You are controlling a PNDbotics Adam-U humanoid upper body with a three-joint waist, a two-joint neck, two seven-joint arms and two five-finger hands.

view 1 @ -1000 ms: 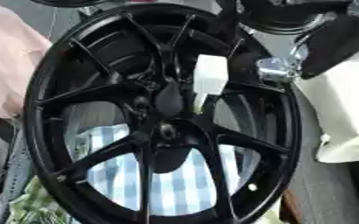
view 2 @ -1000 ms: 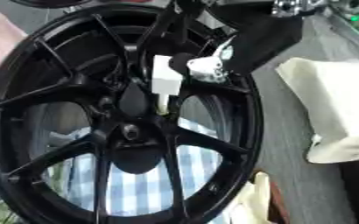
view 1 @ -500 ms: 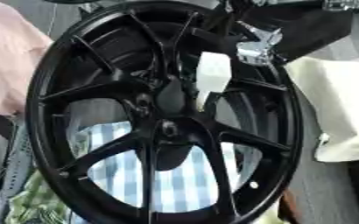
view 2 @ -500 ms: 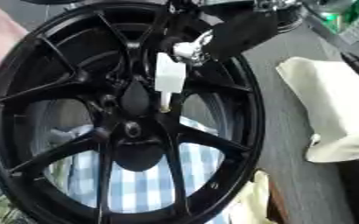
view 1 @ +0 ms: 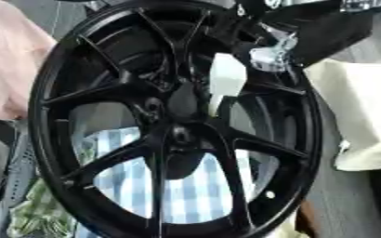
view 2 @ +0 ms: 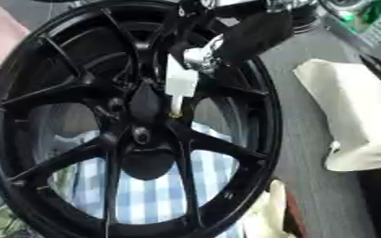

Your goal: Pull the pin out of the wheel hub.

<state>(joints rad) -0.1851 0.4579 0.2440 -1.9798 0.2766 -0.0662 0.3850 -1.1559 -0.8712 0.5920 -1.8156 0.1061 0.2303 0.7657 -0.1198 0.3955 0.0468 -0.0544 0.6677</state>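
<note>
Black spokes (view 1: pixel 251 142) crowd the white pin (view 1: pixel 225 81); gaps between them stay open.

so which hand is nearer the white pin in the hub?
Right. The right hand comes in from the upper right, right beside the top of the white pin in the black wheel. The left hand shows in neither view.

Both head eyes look down, close, sharing the wheel hub (view 1: pixel 177 121).

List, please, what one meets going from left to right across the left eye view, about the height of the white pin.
Pink cloth → left rim of the black wheel → wheel hub → white pin → right hand → cream cloth.
</note>
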